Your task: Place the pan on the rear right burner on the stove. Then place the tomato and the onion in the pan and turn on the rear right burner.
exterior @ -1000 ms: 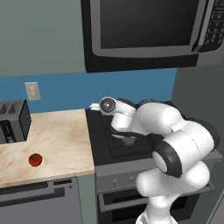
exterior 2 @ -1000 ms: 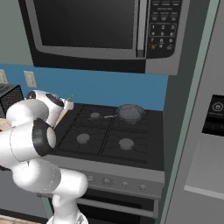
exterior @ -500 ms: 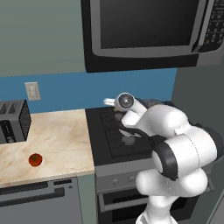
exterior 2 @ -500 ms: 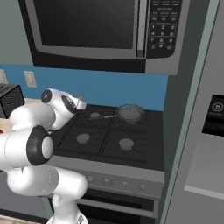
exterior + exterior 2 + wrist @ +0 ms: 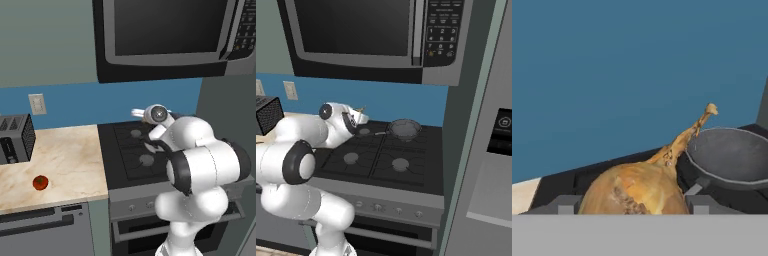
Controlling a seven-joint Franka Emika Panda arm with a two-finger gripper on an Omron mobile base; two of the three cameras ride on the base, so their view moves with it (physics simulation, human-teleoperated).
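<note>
**Onion held over stove; pan seated on rear right burner; tomato on counter**

Gripper (image 5: 359,118): seen in the right base view above the rear left part of the stove (image 5: 381,160), at roughly 9 o'clock from the pan (image 5: 405,129). In the hand view the onion (image 5: 639,187) sits large at the bottom centre, directly between the fingers, its dried tip pointing toward 1 o'clock. The fingers themselves show at both sides of the bulb, and the onion hangs clear of the grates, so the gripper is closed on it.

Pan: dark grey and shallow, resting on the rear right burner (image 5: 406,134), close to the blue back wall (image 5: 627,70). In the hand view its bowl (image 5: 732,157) lies at about 3 o'clock from the onion, with the onion's tip overlapping its near rim in the picture. Whether tip and rim touch cannot be told. The interior that shows holds nothing.

Tomato (image 5: 40,182): on the marble counter (image 5: 65,160), well apart from the stove, at about 9 o'clock from it in the left base view and near the counter's front edge. A toaster (image 5: 15,139) stands at the rear of the same counter, at about 11 o'clock from the tomato.

A microwave (image 5: 371,35) hangs above the stove. Front-panel knob positions are too small to read.
</note>
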